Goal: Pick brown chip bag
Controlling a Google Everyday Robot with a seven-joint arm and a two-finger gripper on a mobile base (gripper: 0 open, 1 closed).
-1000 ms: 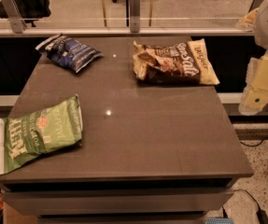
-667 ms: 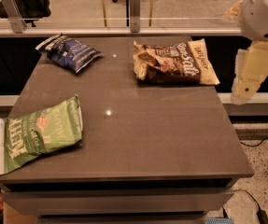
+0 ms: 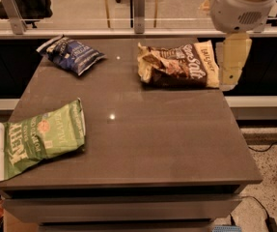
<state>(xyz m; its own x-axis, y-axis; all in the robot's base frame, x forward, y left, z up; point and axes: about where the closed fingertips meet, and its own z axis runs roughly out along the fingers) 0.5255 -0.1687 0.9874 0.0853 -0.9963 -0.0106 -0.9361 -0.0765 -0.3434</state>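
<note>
We see the end effector (image 3: 232, 64) hanging at about 2 o'clock of the counter (image 3: 152, 144), just off its edge. It is just beside the cream end of the brown chip bag (image 3: 179, 65), at the bag's 3 o'clock. We cannot tell whether it is set wide or narrow, and it carries nothing. The brown chip bag lies flat and crinkled at about 1 o'clock on the counter, close to the far edge.

We judge the main risk to be a sideways approach. Coming in from 3 o'clock, the end effector could shove the light bag across the smooth counter toward 9 o'clock instead of catching it. A grip on only the thin cream end might slip off the glossy film once the bag is lifted. A low descent near the counter's edge could also strike the edge itself.

Our count is three chip bags: one brown, one dark blue chip bag (image 3: 70, 54) at 11 o'clock, and one light green chip bag (image 3: 41, 137) at 8 o'clock. There is one counter and one end effector.
</note>
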